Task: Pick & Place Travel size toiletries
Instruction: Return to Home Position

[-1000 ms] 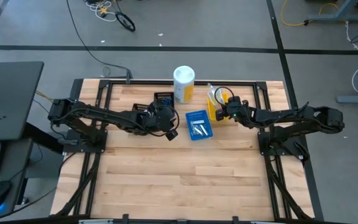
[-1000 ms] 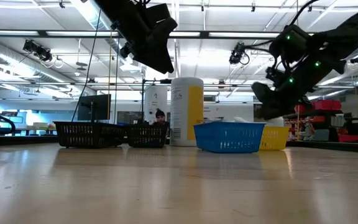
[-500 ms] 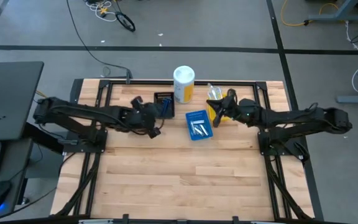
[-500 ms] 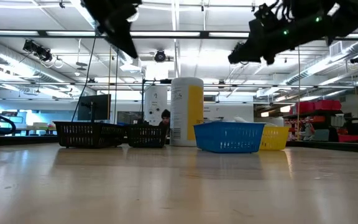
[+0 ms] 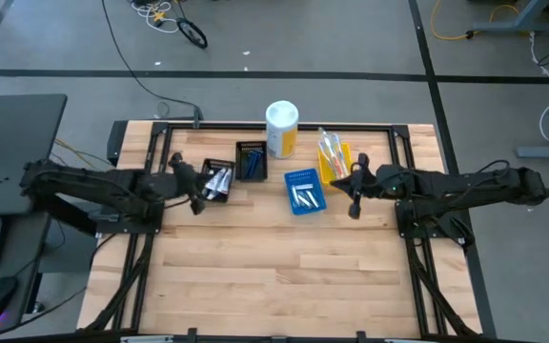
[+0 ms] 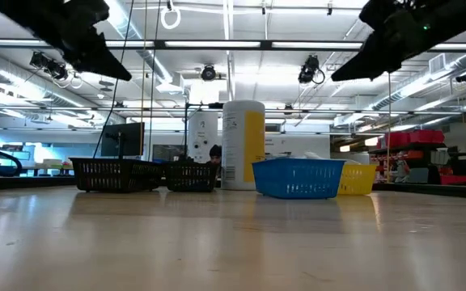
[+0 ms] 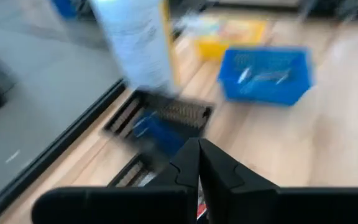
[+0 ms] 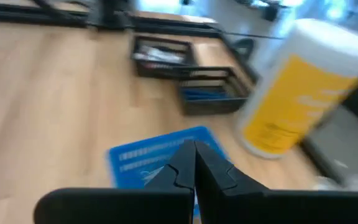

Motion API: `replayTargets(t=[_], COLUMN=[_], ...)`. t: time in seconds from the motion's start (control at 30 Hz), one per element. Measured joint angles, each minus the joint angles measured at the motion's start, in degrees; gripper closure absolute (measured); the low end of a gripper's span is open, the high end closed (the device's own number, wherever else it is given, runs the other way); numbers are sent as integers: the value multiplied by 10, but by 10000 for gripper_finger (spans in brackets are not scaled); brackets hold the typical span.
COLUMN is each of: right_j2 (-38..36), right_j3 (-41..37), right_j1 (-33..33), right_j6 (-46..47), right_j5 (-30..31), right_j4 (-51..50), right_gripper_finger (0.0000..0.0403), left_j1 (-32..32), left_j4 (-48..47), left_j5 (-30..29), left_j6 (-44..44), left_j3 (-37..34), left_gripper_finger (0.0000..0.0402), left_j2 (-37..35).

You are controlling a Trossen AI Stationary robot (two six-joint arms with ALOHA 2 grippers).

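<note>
Now the slim, light plastic toothbrushes (image 5: 332,149) lie in the yellow plastic bin (image 5: 328,174) beside the tall white-and-yellow canister (image 5: 281,129). They look stiff and slippery, best pinched mid-handle. The left gripper (image 7: 198,149) and right gripper (image 8: 194,149), both pressed together and empty, flank the canister.

Left claw (image 5: 196,198) back beside black trays (image 5: 220,169), right claw (image 5: 354,202) off yellow bin (image 5: 323,173).

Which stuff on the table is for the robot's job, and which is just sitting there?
Job: toothbrushes, tubes, razors, silver items; the yellow bin, blue bin and black bins holding them.

Just there: canister, floor cables, desk.
</note>
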Motion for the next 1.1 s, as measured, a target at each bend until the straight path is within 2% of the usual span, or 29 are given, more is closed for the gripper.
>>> replayTargets(t=[0.17,0.37,0.57,0.77,0.93,1.1], right_j2=[-25,-60,-113,-202,-286,-349], right_j3=[-32,-40,-90,-184,-254,-293], right_j1=[16,26,25,25,25,25], right_j6=[32,-6,-5,-22,-23,-26], right_j5=[-21,-23,-33,-33,-33,-33], right_j4=[29,31,49,171,221,236], right_gripper_finger=[399,400,400,400,400,400], left_j1=[0,0,0,0,0,0], left_j4=[161,232,254,262,298,287], left_j5=[47,87,89,102,173,175], left_j6=[51,56,77,103,170,160], left_j3=[-134,-228,-275,-306,-314,-314], left_gripper_finger=[384,395,388,394,394,376], left_j2=[-114,-221,-298,-358,-378,-382])
